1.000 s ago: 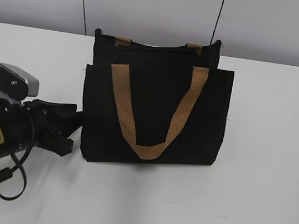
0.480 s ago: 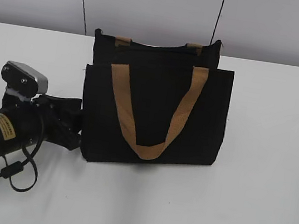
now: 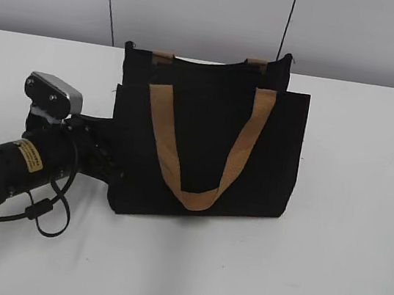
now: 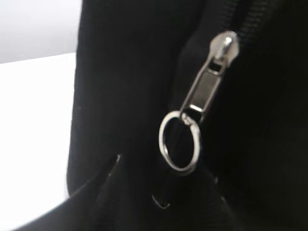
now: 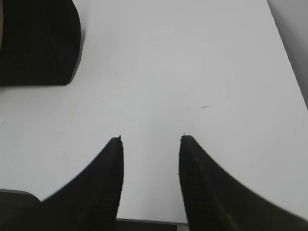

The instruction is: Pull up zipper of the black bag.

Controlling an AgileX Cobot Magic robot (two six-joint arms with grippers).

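The black bag (image 3: 204,149) stands upright on the white table (image 3: 350,215), with a tan handle (image 3: 198,192) hanging down its front. My left gripper (image 3: 108,158) is pressed against the bag's left end. In the left wrist view the zipper (image 4: 224,45) runs up the black fabric, with a silver slider, a tab and a small silver ring pull (image 4: 179,142). My left gripper (image 4: 167,168) shows only as faint dark fingertips set apart just below the ring, touching nothing I can make out. My right gripper (image 5: 150,138) is open and empty over bare table, with a bag corner (image 5: 38,43) far off.
A grey wall with dark seams (image 3: 109,1) stands behind the table. The left arm's cable (image 3: 46,214) loops over the table at front left. The right arm is outside the exterior view.
My left arm has moved right and a little up, from beside the bag to against its left end. The bag has barely shifted.
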